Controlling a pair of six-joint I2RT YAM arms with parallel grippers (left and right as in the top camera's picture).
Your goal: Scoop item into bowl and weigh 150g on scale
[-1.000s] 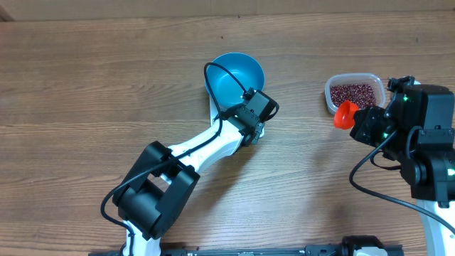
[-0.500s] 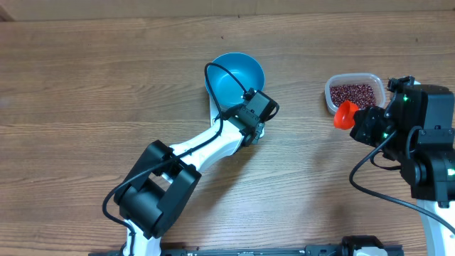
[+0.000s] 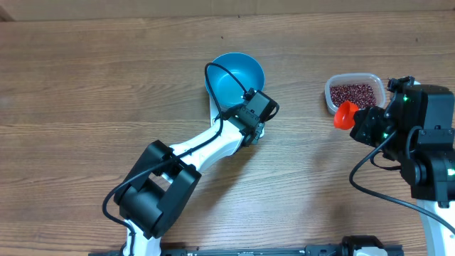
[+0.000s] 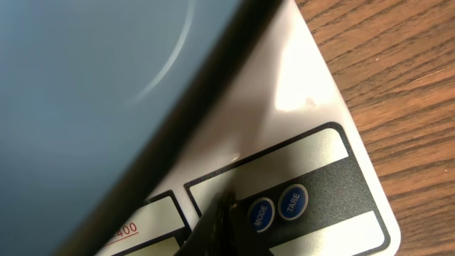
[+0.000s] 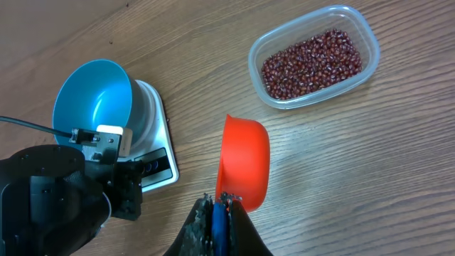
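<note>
1. The right jaws squeeze the handle of the orange scoop (image 5: 245, 163), which is empty.
2. The left jaws are pinched shut, with the tip by the buttons of the scale (image 4: 306, 128).
3. The blue bowl (image 5: 92, 96) sits on the scale, empty.
4. The beans (image 5: 313, 62) all lie in the clear tub (image 5: 371, 35) on the counter. I think no scooping is done yet.

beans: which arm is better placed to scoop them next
Right. The right gripper is shut on the orange scoop, which hangs beside the clear tub of beans. The left gripper is shut, down at the buttons of the scale by the blue bowl, far from the tub.
</note>
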